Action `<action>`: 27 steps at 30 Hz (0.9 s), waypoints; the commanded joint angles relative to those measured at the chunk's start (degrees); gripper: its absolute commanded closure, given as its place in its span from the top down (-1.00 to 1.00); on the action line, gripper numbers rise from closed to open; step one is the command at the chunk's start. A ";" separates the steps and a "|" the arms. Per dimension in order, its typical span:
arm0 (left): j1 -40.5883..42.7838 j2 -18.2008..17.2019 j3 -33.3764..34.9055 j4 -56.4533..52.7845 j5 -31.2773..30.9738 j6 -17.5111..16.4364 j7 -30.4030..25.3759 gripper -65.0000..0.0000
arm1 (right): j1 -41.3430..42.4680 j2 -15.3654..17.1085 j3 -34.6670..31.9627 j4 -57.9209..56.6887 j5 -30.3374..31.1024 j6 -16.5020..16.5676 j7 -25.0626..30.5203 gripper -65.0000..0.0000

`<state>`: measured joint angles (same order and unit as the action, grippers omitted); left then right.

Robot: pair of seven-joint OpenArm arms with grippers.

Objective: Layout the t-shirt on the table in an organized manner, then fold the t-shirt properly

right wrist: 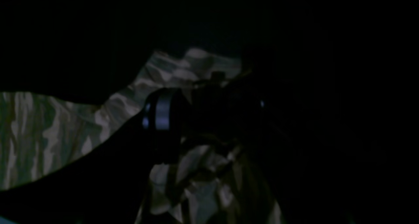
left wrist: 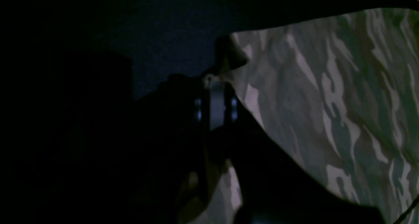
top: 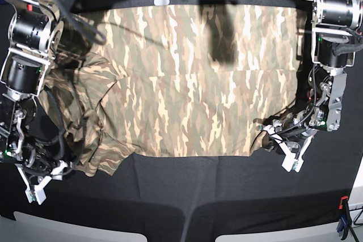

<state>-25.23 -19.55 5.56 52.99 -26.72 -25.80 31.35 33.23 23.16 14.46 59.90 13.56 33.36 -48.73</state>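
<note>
Black-draped worktop (top: 227,196) with a camouflage t-shirt (top: 193,83) spread across its far half.

Matte black cloth covers the worktop; a red-and-blue clamp (top: 342,215) grips its near corner, and cables lie beyond the far edge. Tan, beige and olive streaks run over the t-shirt, which lies mostly flat but bunched and creased at one sleeve. Left hand (top: 279,139) is clenched on the t-shirt's lower corner. Right hand (top: 42,182), jaws spread, sits beside the bunched sleeve, grasping nothing.
</note>
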 commanded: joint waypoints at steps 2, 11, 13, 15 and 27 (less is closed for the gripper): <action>-1.75 -0.46 -0.33 1.11 -0.76 -0.37 -1.77 -1.00 | 1.88 0.09 0.15 -1.05 0.09 -0.22 2.29 -0.12; -1.75 -0.48 -0.33 1.11 -0.74 -0.37 -2.25 -1.00 | 5.44 -4.50 0.15 -16.26 -7.45 -0.66 11.21 -0.13; -1.75 -0.48 -0.33 1.11 -0.74 -0.37 -2.25 -1.00 | 5.95 -5.27 0.15 -17.35 -7.65 -0.66 12.35 -0.13; -1.75 -0.48 -0.33 1.11 -0.74 -0.39 -2.25 -1.00 | 5.97 -5.88 0.15 -17.35 -7.93 -0.63 12.35 -0.13; -1.73 -0.48 -0.33 1.11 -0.74 -0.37 -2.23 -1.00 | 4.90 -5.20 0.15 -17.35 -12.57 -4.46 11.78 -0.13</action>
<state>-25.23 -19.53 5.56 52.99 -26.72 -25.78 30.26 36.40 17.58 14.48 41.63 0.40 28.84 -37.91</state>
